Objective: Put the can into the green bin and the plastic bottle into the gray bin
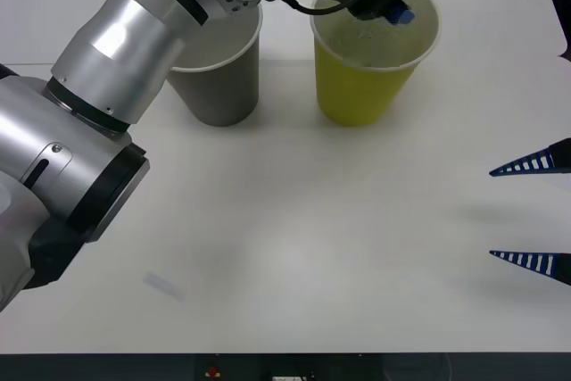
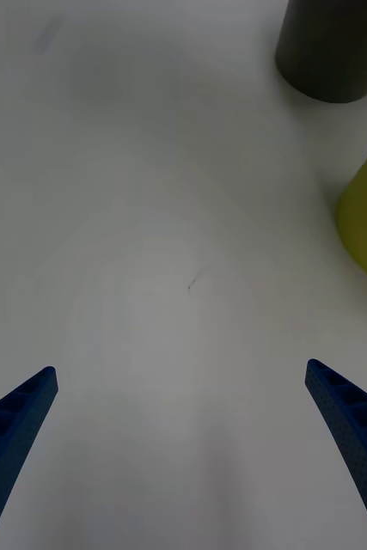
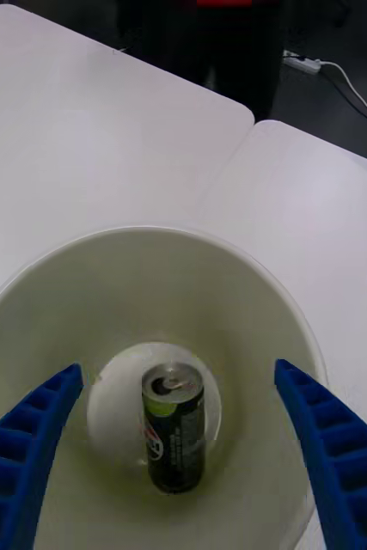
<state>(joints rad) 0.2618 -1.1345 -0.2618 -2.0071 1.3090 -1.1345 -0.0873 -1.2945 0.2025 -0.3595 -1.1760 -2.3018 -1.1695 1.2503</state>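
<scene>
Left gripper poised over the mouth of the large yellow-green paper cup, 2 blue ribbed fingers spread wide, gripping nothing, tips reaching just inside the white rim. Small silver metal drinks can with pull-tab top and dark label lying at the pale bottom of that green bin, tilted against the floor, apart from both fingers. Large dark gray paper cup with pale inside standing upright just beside the green one, on its left in the front view, partly covered by the silver left arm reaching across it. Right gripper hovering low over the white table at the right edge of the front view, well apart from both cups, fingers wide apart and holding nothing. Right wrist view: gray cup wall and a slice of the yellow-green cup wall far ahead, 1 faint dark speck on the tabletop between the fingers.
</scene>
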